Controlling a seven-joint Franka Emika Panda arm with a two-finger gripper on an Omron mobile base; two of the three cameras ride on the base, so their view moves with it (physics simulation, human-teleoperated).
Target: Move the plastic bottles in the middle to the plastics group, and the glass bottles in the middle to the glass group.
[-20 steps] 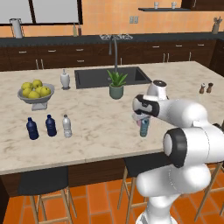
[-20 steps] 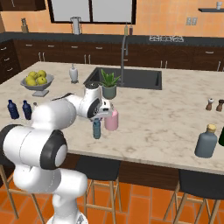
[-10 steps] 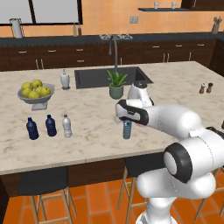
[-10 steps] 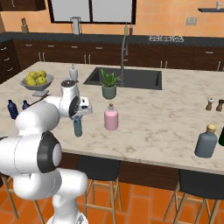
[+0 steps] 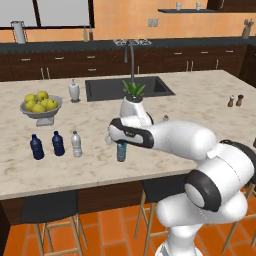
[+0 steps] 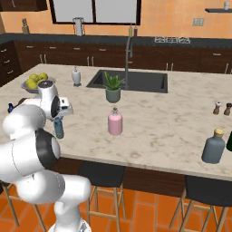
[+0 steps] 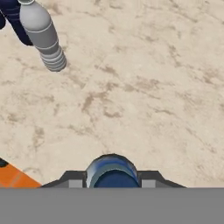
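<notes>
Pincer (image 5: 121, 142) is clamping the teal bottle (image 5: 121, 151) by its top w/ jaws closed on it. Bottle is hanging upright under the hand; contact w/ counter (image 5: 200, 100) cannot be told. In the hand view, teal bottle (image 7: 112, 172) is showing at 6 o'clock, between the finger tips.

In the left base view, the clear bottle (image 5: 76, 144) is standing upright at 9 o'clock of the teal bottle, well apart. Two navy bottles (image 5: 58, 143) (image 5: 36, 147) are standing in a row further toward 9 o'clock, the nearer one just beside the clear bottle. In the hand view, clear bottle (image 7: 43, 33) is sitting at 11 o'clock w/ a navy bottle (image 7: 17, 19) just behind it.

Pink bottle (image 6: 115, 122) is standing upright near counter centre in the right base view, at 3 o'clock of the held teal bottle (image 6: 59, 127), apart from it. Plant pot (image 6: 113, 94) is sitting at 12 o'clock of the pink bottle, near the sink (image 6: 136, 81).

Fruit bowl (image 5: 42, 106) is resting at 12 o'clock of the navy bottles. White bottle (image 5: 74, 91) is standing at 2 o'clock of the bowl.
</notes>
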